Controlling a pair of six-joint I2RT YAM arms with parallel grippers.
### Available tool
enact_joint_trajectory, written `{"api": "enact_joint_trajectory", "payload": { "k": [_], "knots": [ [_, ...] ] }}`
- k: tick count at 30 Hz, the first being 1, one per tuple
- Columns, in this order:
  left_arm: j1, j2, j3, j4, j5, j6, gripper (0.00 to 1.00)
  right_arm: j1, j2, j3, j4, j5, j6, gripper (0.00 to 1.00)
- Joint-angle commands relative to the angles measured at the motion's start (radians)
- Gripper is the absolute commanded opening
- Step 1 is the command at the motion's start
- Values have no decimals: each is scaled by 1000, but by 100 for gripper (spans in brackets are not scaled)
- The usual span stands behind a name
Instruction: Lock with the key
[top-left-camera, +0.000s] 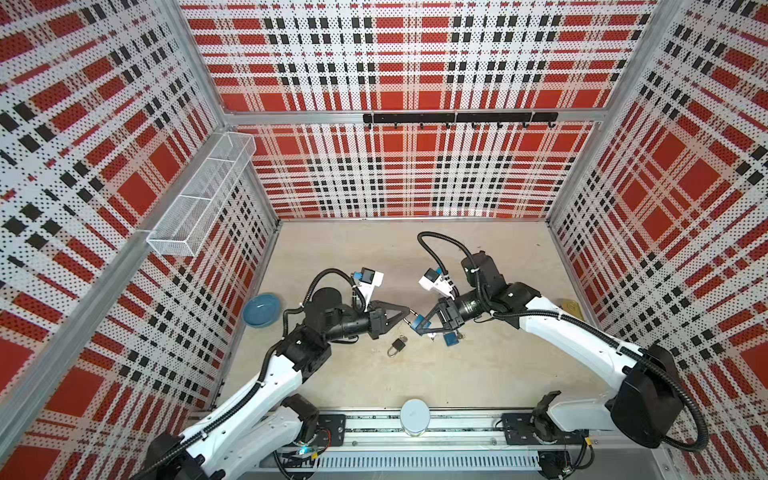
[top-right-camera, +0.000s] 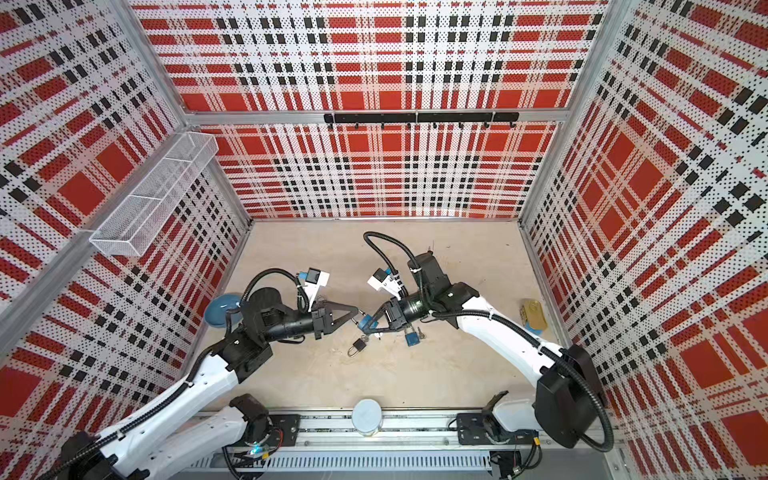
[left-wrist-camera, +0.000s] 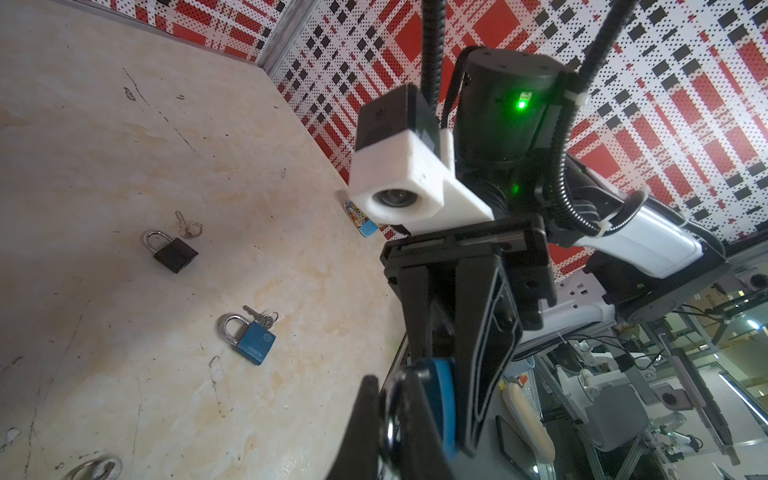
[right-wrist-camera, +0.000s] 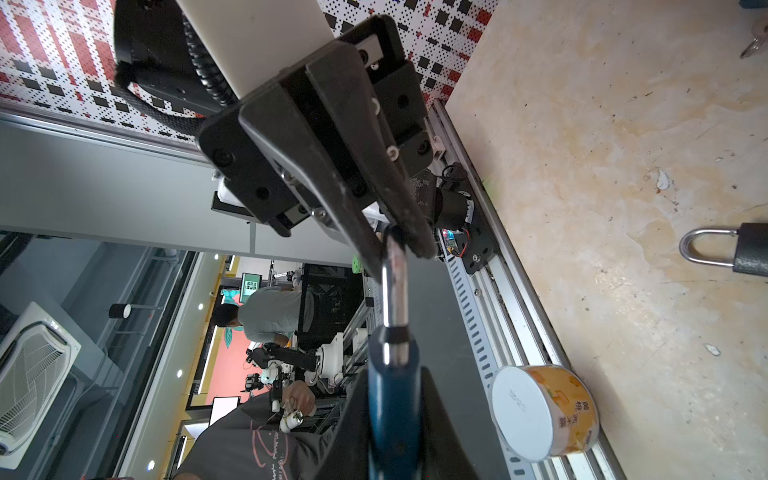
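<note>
Above the worktop (top-left-camera: 478, 374), the right tool (top-left-camera: 417, 323) is clamped on the body of the blue padlock (right-wrist-camera: 392, 399). The left tool (top-left-camera: 409, 311) is pinched together on its shackle (right-wrist-camera: 392, 291). A black padlock (top-left-camera: 397, 345) lies nearby, keys (left-wrist-camera: 189, 227) beside it.

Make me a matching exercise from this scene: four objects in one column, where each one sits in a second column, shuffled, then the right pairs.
1. black padlock
2. blue bowl
3. white-lidded can
4. raised blue padlock

A. at the front, by the rail
B. clamped in the right gripper
C. loose near the middle of the table
D. beside the left wall

Pairs: 1-C, 2-D, 3-A, 4-B
</note>
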Motion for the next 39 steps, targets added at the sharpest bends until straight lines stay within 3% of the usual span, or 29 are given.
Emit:
{"api": "enact_joint_trajectory", "payload": {
  "k": [1,18,22,30,35,39],
  "knots": [
    [-71,18,-41,-89,25,11,0,5,-47,30,255,-24,2,0],
    [-251,5,-96,22,-79,-93,0,-9,1,82,186,28,-80,0],
    [-232,-26,-97,26,-117,-87,0,-9,8,85,153,38,-92,0],
    [-54,-23,-22,0,-103,-65,0,-9,-10,71,47,104,-182,0],
    [-27,33,43,-10,-63,-38,0,-9,-19,55,64,123,-174,25],
    [-1,47,64,-11,-49,-32,0,-11,-25,38,90,127,-162,34]
  ]
}}
